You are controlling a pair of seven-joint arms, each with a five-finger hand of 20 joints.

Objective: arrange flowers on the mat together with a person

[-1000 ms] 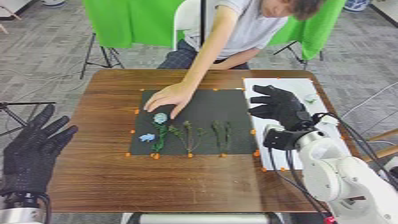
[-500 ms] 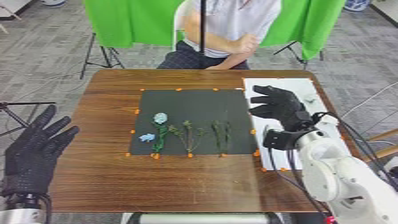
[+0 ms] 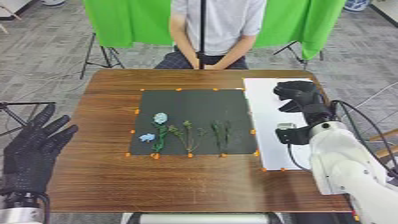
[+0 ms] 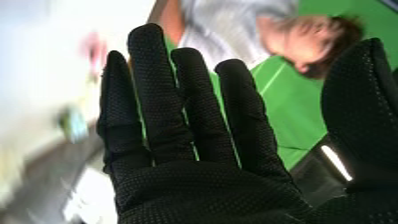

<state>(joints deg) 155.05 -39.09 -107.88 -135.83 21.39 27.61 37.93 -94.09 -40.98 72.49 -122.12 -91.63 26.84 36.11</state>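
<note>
- Since the earlier frames, robot's R hand [image 3: 300, 94] has shifted farther right over the white sheet [image 3: 277, 159]; person's hands [image 3: 216, 65] have come back from the mat [image 3: 201, 103] to rest together in their lap, at the far edge of the worktop [image 3: 182, 185].
- R hand: fingers straight and slightly apart, thumb well out, w/ nothing held. What lies under it is hidden.
- L hand [image 3: 34, 152]: spread, nothing in it, off the worktop's left side; prob. just waiting.
- On the mat, left to right: blue flower [image 3: 147, 137] beside a pale flower [image 3: 161, 118] w/ green stem, then a leafy sprig [image 3: 188, 136], then thin green stems [image 3: 221, 136].
- Meaning: person's turn looks done, robot's turn prob. next, i.e. lower R hand to the sheet & get a flower, if one's there.
- Risk: fingertips might snag or slide the sheet.
</note>
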